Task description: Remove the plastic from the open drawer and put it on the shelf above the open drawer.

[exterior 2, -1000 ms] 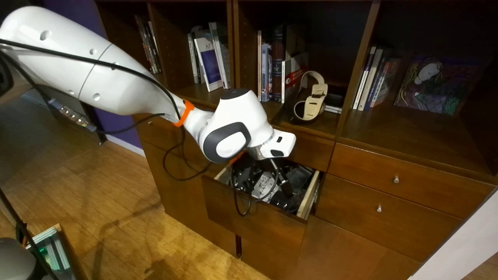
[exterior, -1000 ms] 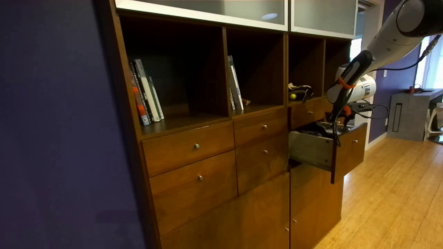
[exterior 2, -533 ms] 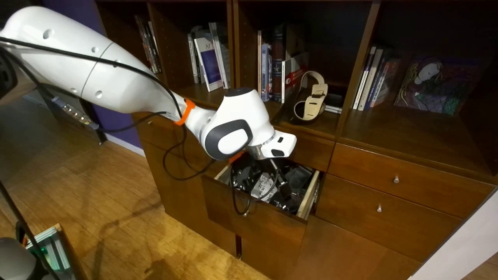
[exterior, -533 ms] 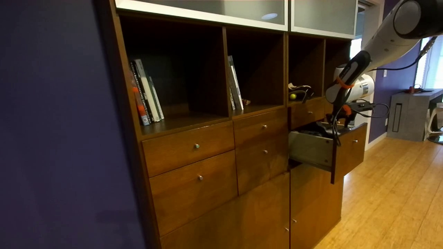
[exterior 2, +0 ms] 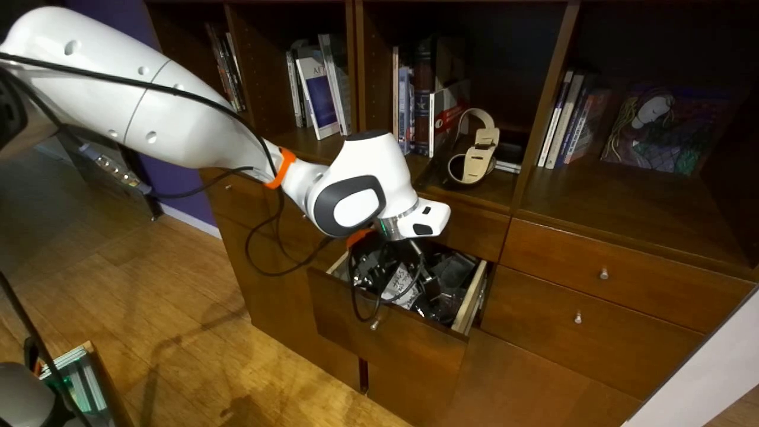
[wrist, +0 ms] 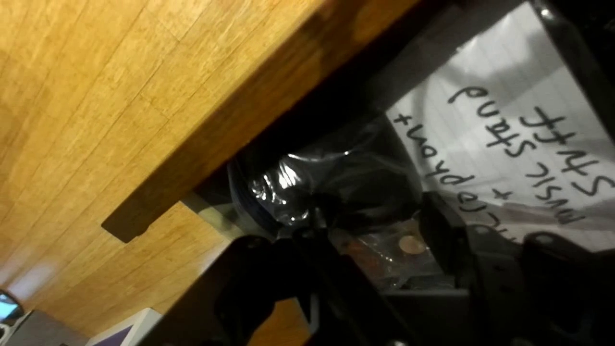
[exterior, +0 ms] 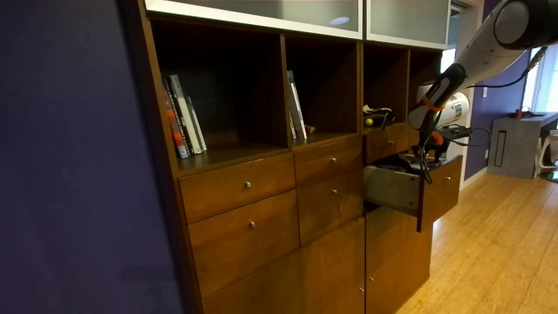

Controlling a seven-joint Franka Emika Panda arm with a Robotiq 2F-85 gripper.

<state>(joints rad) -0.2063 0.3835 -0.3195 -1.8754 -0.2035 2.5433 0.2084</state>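
Plastic [wrist: 331,178] at wrist-view centre. Saw tool [wrist: 371,218] fairly wide, no visible grip; likely needed centred pinch before slow lift.

3 views sharing open drawer [exterior: 440,192], wrist nearest, looking down
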